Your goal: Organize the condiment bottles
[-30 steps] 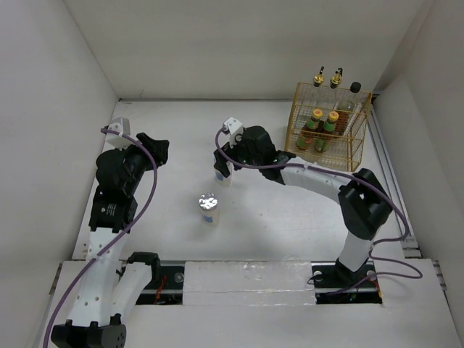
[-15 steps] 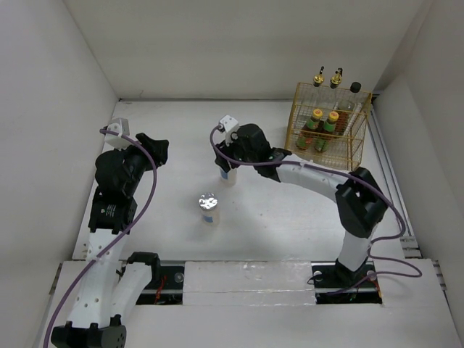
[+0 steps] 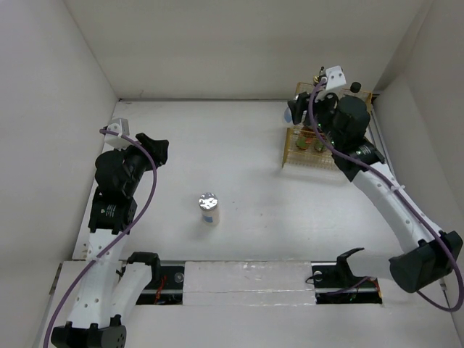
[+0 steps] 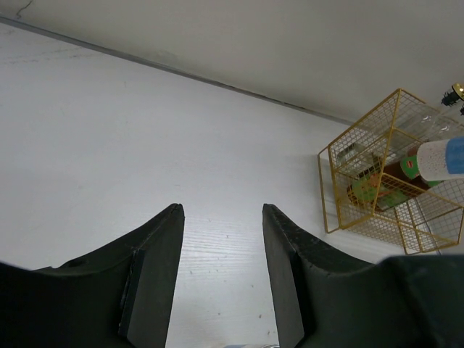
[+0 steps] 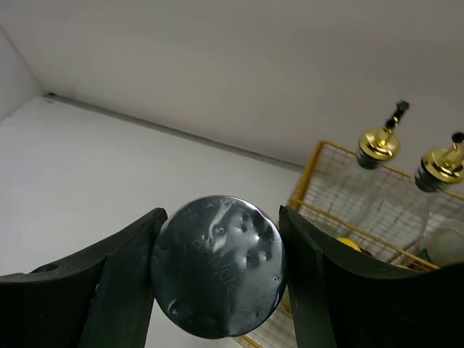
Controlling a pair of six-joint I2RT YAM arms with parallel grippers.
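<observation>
My right gripper (image 3: pixel 301 110) is shut on a white jar (image 3: pixel 295 112) and holds it in the air at the left edge of the yellow wire basket (image 3: pixel 293 154). Its silver lid (image 5: pixel 217 265) fills the space between the jaws in the right wrist view. Two gold-spouted clear bottles (image 5: pixel 379 145) stand in the basket, and the yellow cap of a red bottle (image 5: pixel 349 245) shows behind the jar. The black cap of the dark bottle (image 3: pixel 355 87) shows at the basket's back right. A second silver-lidded jar (image 3: pixel 209 208) stands on the table in the middle. My left gripper (image 4: pixel 221 275) is open and empty.
White walls close in the table on the left, back and right. In the left wrist view the basket (image 4: pixel 362 181) stands far to the right with the held jar (image 4: pixel 441 158) above it.
My right gripper has lifted the white jar from the middle of the table and carried it right and back to the basket. The left arm has not moved.
</observation>
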